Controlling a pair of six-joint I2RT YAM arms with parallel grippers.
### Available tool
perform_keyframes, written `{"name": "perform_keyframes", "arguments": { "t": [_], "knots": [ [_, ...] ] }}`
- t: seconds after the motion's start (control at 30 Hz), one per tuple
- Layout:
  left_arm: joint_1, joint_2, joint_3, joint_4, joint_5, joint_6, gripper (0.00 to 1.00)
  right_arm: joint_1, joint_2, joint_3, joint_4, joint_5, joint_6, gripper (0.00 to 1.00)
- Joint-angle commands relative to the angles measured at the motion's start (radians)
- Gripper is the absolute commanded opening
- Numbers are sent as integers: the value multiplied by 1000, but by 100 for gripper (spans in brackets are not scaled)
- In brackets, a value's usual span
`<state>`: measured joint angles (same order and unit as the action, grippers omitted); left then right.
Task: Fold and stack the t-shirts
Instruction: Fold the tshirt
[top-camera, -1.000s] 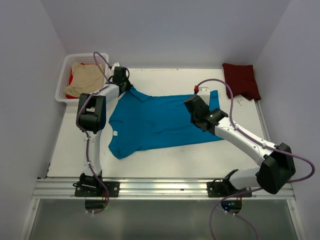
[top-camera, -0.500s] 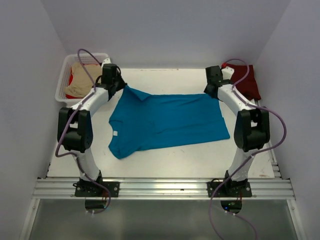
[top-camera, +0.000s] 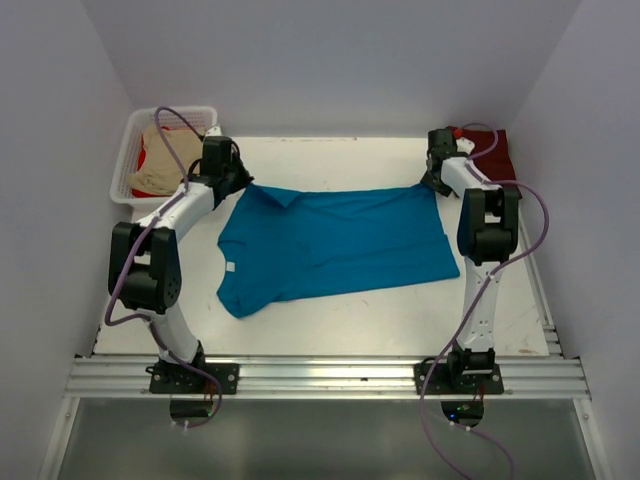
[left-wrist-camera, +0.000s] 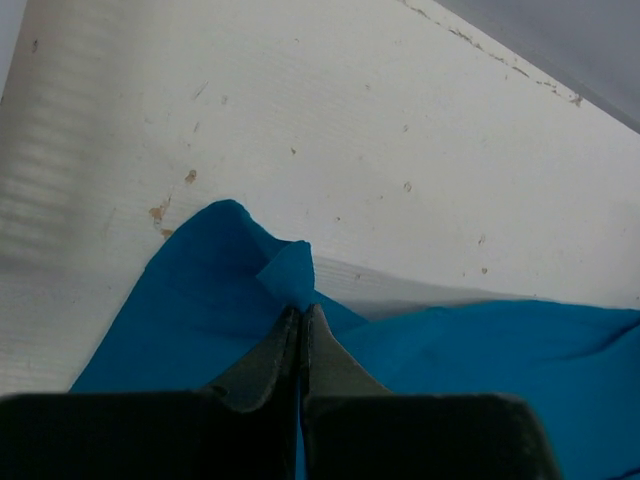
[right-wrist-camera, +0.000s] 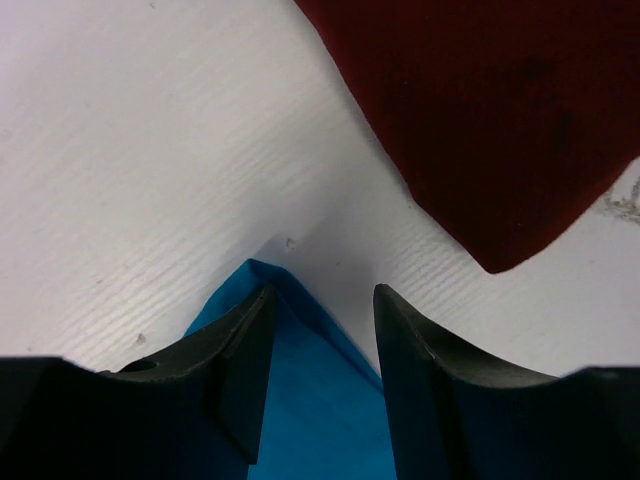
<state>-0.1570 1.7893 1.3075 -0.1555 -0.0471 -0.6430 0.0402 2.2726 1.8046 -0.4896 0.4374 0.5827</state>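
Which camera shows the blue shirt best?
The top view: the whole teal t-shirt lies spread on the table. The left wrist view shows only an edge pinched in the left claw; the right wrist view shows only a corner inside the open right claw.

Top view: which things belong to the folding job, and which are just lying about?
Job: teal shirt, maroon shirt, beige shirt, left claw shut on the teal shirt, right claw open at its corner.
Lying about: basket.
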Motion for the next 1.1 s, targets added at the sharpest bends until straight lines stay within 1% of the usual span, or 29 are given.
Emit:
{"name": "perform_keyframes", "arguments": {
  "t": [0.0,0.27,0.4,0.53,0.77,0.9,1.07],
  "knots": [
    [10,-44,-19,2,16,0,0,-5,14,49,35,-49,-32,47],
    [10,-45,-27,8,18,0,0,-10,-37,-2,117,-114,-52,47],
    [10,-48,-36,10,20,0,0,-11,-108,-89,215,-143,-67,47],
    [10,-41,-36,16,24,-1,0,-11,-151,-137,264,-155,-76,46],
    [8,-31,-36,14,29,-3,0,-11,-96,-68,246,-181,-90,45],
    [8,-25,-34,13,32,-1,0,-11,-29,28,194,-195,-92,43],
    [8,-24,-30,8,29,2,0,-11,22,61,180,-203,-87,40]
  ]
}}
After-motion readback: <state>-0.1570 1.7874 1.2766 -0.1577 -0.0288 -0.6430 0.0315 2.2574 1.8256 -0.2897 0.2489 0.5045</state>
